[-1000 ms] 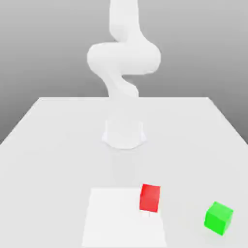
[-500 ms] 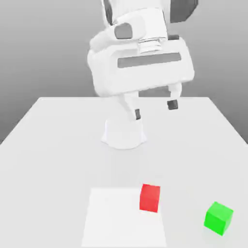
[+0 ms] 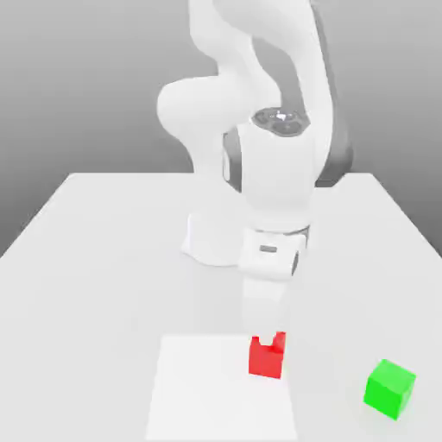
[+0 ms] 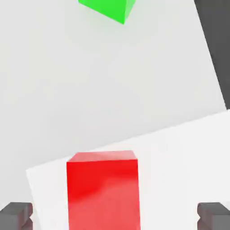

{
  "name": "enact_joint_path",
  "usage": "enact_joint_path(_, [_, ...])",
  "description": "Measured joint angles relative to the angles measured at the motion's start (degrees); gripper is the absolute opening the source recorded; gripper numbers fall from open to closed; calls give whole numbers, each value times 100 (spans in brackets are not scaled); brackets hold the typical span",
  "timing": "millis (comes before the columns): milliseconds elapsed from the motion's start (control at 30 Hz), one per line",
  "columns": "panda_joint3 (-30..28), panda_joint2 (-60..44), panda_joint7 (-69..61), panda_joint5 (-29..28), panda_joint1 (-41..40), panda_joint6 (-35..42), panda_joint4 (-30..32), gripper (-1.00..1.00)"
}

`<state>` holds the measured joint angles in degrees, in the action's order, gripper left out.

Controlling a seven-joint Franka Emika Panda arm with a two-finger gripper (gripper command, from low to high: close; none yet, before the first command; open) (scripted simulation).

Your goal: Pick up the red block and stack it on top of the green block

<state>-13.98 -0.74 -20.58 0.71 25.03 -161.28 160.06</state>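
The red block point(image 3: 266, 359) rests on the table near the front, on the corner of a lighter square patch point(image 3: 203, 393). My gripper point(image 3: 268, 340) has come straight down onto it and stands open, a finger on each side of the cube's top. In the hand view the red block point(image 4: 102, 191) sits between the two dark fingertips point(image 4: 15, 216), with a clear gap on both sides, and nothing is gripped. The green block point(image 3: 390, 388) lies apart toward the exterior view's right, near the front edge; the hand view catches its corner point(image 4: 112, 8).
The arm's round base point(image 3: 220, 243) stands at the middle of the white table point(image 3: 95, 259), behind the blocks. The table's side edge and dark floor point(image 4: 218, 49) show in the hand view beyond the green block.
The arm has swung down from high over the table until the hand is at the red block. The fingers stay open. Neither block has moved.
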Motion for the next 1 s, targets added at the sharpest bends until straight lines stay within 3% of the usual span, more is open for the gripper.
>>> enact_joint_path(433, [688,-1258,-760,1006,-429,-1041,-167,0])
enact_joint_path(467, [751,-1326,-796,1061,-477,-1097,-169,-100])
enact_joint_path(700, [747,-1321,-802,1065,-472,-1083,-170,-100])
enact_joint_path(1000, [246,-448,-237,264,-171,-368,-92,-100])
